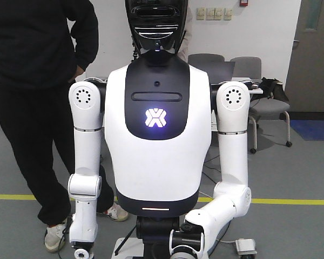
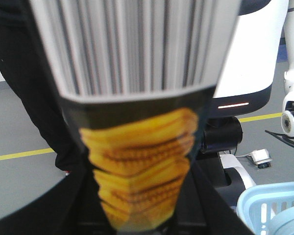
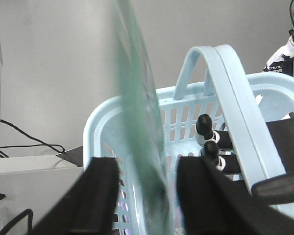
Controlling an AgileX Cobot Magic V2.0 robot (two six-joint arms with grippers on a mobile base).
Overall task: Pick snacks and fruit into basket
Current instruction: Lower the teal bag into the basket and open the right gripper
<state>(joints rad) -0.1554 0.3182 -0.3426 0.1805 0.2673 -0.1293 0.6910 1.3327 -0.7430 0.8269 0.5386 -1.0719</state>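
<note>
1 light-blue basket [image 3: 279,85]. 2 snack packs. Black chip pack [image 2: 137,161]: long axis up-frame, barcode end away from left gripper [image 2: 142,215], jaws clamped on it. Green pack [image 3: 147,147]: edge-on, near-upright inside right gripper [image 3: 147,166] at basket mouth, grip can't be confirmed.

Snack packet [image 2: 137,161] — black, printed with yellow ridged crisps; white panel of black barcode stripes above. Basket [image 3: 186,115] — pale blue, slotted walls. Second packet [image 3: 147,147]: translucent green. Floor [image 2: 24,181]: grey, yellow line. Robot torso [image 1: 156,162]: white, black chest panel.
</note>
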